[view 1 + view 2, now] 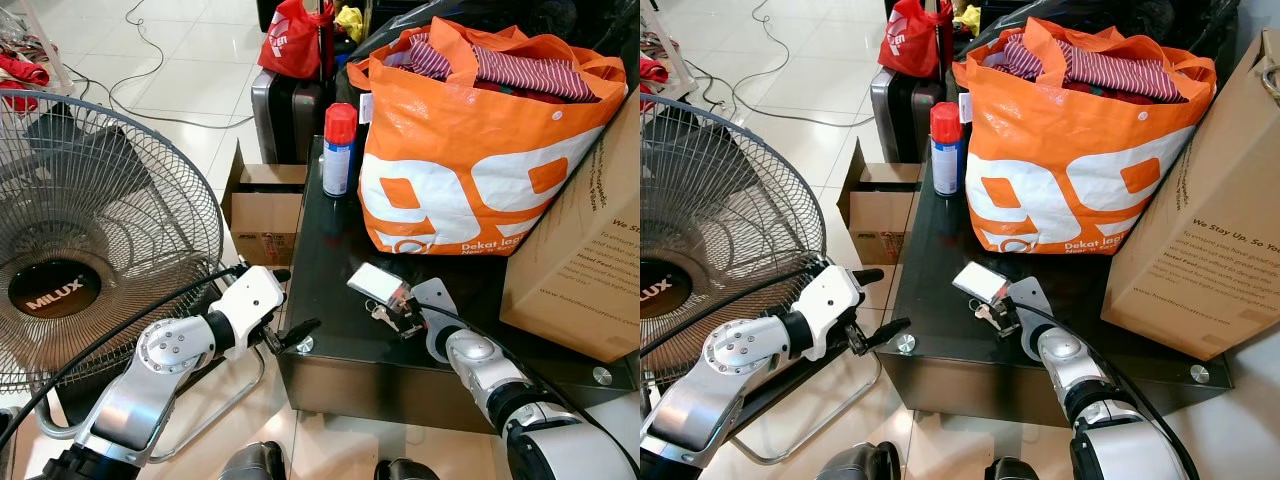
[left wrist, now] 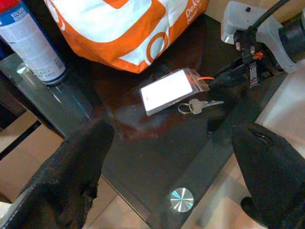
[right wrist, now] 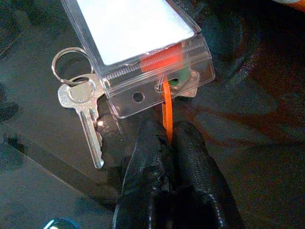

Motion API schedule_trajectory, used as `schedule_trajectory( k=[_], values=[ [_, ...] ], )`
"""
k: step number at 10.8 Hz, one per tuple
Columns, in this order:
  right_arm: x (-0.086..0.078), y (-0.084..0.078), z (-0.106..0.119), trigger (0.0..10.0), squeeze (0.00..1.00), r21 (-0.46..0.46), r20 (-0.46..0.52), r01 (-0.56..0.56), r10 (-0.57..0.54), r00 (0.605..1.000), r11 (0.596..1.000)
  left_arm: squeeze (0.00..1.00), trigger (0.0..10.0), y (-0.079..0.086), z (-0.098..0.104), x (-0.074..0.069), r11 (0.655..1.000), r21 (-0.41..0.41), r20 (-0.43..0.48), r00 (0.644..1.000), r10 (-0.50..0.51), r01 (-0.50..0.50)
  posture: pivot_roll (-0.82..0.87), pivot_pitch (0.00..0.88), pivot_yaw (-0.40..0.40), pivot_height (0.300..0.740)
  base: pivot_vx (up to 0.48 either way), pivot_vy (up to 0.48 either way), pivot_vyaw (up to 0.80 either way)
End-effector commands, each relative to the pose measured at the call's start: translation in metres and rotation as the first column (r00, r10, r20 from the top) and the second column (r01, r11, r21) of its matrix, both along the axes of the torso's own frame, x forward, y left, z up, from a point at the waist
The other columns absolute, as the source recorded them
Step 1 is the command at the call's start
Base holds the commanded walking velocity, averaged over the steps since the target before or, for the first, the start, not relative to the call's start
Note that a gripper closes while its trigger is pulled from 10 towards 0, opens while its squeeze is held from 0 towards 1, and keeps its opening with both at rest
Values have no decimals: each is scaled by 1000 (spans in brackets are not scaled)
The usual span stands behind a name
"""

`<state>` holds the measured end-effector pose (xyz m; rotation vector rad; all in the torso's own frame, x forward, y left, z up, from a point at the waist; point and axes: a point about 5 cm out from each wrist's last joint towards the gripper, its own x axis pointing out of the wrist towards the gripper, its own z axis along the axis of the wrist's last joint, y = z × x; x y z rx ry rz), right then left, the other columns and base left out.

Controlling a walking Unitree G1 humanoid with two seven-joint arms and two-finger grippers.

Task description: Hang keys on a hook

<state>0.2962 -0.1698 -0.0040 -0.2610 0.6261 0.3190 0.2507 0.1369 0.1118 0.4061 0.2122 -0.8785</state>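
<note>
1. Keys (image 3: 83, 109) with card holder (image 3: 138, 43): on the dark counter (image 1: 330, 350), near its front edge.
2. Right claw (image 3: 169, 138): pinched on the orange strap (image 3: 167, 112); lift slowly, keeping the pinch firm.
3. Left claw (image 2: 171, 157): spread wide, holding nothing, off the front left corner.

Keys (image 1: 384, 316) on table (image 1: 330, 350), bag (image 1: 470, 150) behind, fan (image 1: 90, 240) left.

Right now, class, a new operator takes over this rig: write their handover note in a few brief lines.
Right gripper: shut on the orange strap of the keys, which lie with their clear card holder on the black glass table.
Left gripper: open, empty, at the table's front left corner.
Done: strap pinched.
Left: lift the keys, find a hook, hang them.
Nearby: orange bag, spray can, cardboard box, fan.
</note>
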Motion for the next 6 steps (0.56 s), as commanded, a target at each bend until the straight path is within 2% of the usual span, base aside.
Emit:
schedule_trajectory(
  k=[1,3,5,6],
  values=[
    [-5,-5,-4,0,0,-3,-4,19,-19,1000,1000,0,10000,-2,0,1,1000,4,8,1000,-9,9,11,113,29,740,0,0,0],
    [-2,-9,2,0,0,51,56,40,-43,998,998,0,10000,-2,0,2,1000,-6,20,1000,8,-8,7,73,15,740,0,0,0],
    [-3,-19,18,0,0,143,200,31,-59,978,989,0,10000,-3,9,7,994,-66,78,993,90,-85,-5,20,6,740,0,0,0],
    [-7,-22,26,0,0,168,248,18,-59,967,986,0,10000,-2,11,9,987,-93,69,989,134,-128,-14,0,5,740,0,0,0]
  ],
)
